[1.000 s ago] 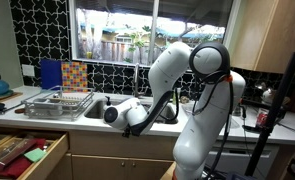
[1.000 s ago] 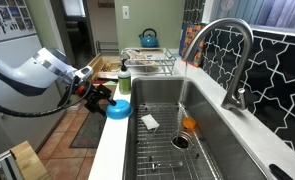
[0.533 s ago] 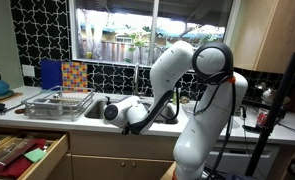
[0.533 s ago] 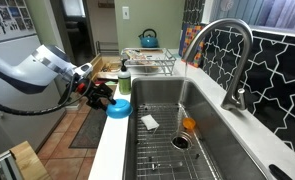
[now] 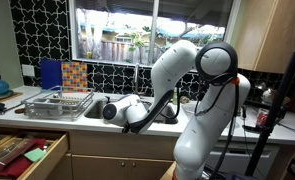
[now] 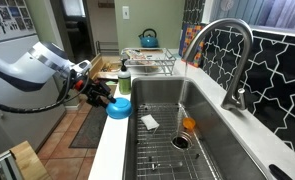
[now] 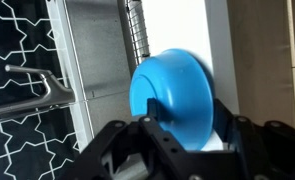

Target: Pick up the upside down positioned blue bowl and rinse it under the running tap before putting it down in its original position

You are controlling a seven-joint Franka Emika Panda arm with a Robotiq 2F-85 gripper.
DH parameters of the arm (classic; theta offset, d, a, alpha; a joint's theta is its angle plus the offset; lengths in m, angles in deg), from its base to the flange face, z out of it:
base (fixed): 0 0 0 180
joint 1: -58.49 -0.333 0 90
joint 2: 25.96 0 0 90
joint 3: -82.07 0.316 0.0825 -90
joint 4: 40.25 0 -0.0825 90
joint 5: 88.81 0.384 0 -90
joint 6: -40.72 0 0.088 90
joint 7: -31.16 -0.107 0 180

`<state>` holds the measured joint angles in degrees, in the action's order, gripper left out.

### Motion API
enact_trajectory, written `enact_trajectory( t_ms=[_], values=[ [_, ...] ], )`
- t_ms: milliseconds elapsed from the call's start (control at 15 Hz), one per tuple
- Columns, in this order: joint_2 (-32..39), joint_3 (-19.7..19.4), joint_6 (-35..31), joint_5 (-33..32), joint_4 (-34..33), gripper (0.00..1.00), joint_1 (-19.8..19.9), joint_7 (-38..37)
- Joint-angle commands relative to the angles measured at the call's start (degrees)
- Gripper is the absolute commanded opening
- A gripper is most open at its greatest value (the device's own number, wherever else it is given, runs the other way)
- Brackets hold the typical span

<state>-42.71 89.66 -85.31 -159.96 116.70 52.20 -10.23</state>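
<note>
Hand [image 6: 91, 87] shifted slightly; soap bottle [image 6: 124, 83] beside blue bowl [image 6: 118, 108].

- The wall [image 5: 17, 25] at the upper left of the frame has black tiles with a pale line pattern.
- A wide window [image 5: 127, 35] in the upper middle lets in daylight.
- Wooden cabinets [image 5: 262, 35] hang at the upper right.
- A drawer [image 5: 27, 150] stands open at the lower left.
- The floor [image 6: 82, 140] seems to be reddish-brown tile.

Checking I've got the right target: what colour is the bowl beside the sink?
Bright blue, with no pattern; the bowl shows best in the wrist view.
</note>
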Motion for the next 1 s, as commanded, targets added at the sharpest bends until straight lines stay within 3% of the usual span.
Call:
enact_trajectory(
  t_ms=[0, 533, 600, 800, 867, 933],
  values=[
    [-0.5, 1.2, 3.7, 1.1, 0.2, 0.30, -1.4, -0.8],
    [-5.9, 2.9, 12.5, -2.7, 2.0, 0.29, -2.8, -1.3],
    [-2.5, 2.2, 11.1, -1.6, -0.1, 0.54, -2.9, -0.3],
    [-4.4, 2.1, 12.0, -1.6, 0.4, 0.54, -3.0, -0.3],
    [-4.7, 2.1, 12.0, -1.6, 0.6, 0.29, -3.0, -0.4],
    [-4.0, 2.3, 12.7, -3.4, 0.3, 0.29, -2.5, -1.3]
  ],
)
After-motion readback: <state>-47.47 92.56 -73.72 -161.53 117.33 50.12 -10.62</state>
